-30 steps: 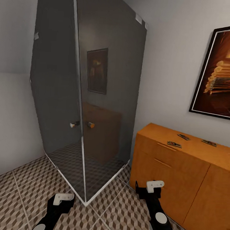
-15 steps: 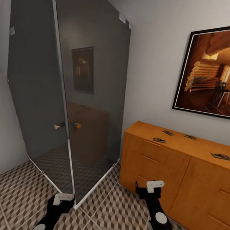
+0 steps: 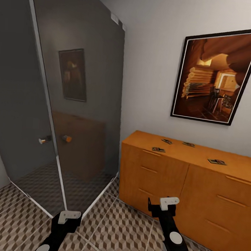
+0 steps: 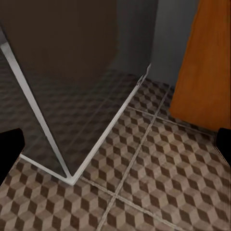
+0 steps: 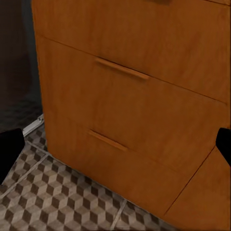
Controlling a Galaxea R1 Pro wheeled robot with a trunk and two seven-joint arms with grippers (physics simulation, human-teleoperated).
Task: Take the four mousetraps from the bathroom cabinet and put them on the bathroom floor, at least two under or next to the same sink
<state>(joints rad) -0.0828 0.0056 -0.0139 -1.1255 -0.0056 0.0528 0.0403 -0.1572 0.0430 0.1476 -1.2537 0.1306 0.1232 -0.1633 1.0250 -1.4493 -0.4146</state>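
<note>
Several mousetraps lie on top of the orange-brown cabinet (image 3: 163, 179) in the head view, among them one near the front left (image 3: 158, 149), one behind it (image 3: 167, 141) and one further right (image 3: 217, 161). My left gripper (image 3: 68, 216) hangs low over the bathroom floor (image 3: 126, 229), open and empty, beside the shower corner. My right gripper (image 3: 165, 203) is open and empty too, in front of the cabinet's left drawers (image 5: 120, 96). The left wrist view looks at cube-patterned floor (image 4: 163, 178) and the cabinet's side (image 4: 207, 62). The sink is out of view.
A dark glass shower enclosure (image 3: 67, 99) with a metal base rail (image 4: 103, 134) stands at the left, its corner close to my left arm. A framed picture (image 3: 215, 77) hangs on the white wall above the cabinet. A strip of tiled floor runs between shower and cabinet.
The whole view has swung to the right: shower and cabinet slid leftward in the picture and more of the cabinet top shows. Both arms hold the same pose.
</note>
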